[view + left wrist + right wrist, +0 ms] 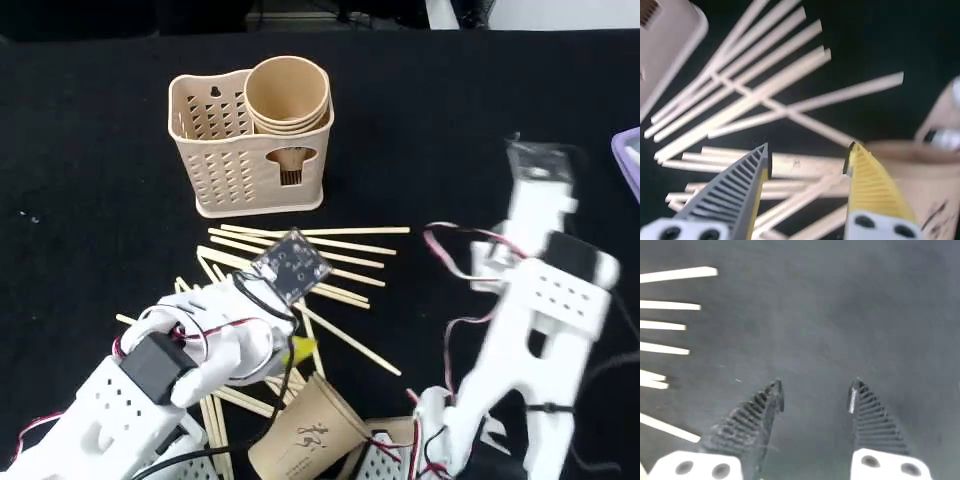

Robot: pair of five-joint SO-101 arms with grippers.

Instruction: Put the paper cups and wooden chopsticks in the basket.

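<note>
A tan basket (235,170) stands at the back of the black table with stacked paper cups (287,92) in one compartment. Several wooden chopsticks (310,250) lie scattered in front of it. A paper cup (305,435) lies on its side near the front edge. My left gripper (809,150) is open and hovers just over a bundle of chopsticks (790,167), with that cup (925,175) beside its yellow finger. In the high view the left gripper (297,350) sits between the chopstick pile and the cup. My right gripper (815,392) is open over bare table, with chopstick ends (670,305) off to one side.
The right arm (540,290) rises at the right side of the table, next to the chopstick pile. A purple object (628,150) shows at the far right edge. The basket's other compartment (210,115) holds no cups.
</note>
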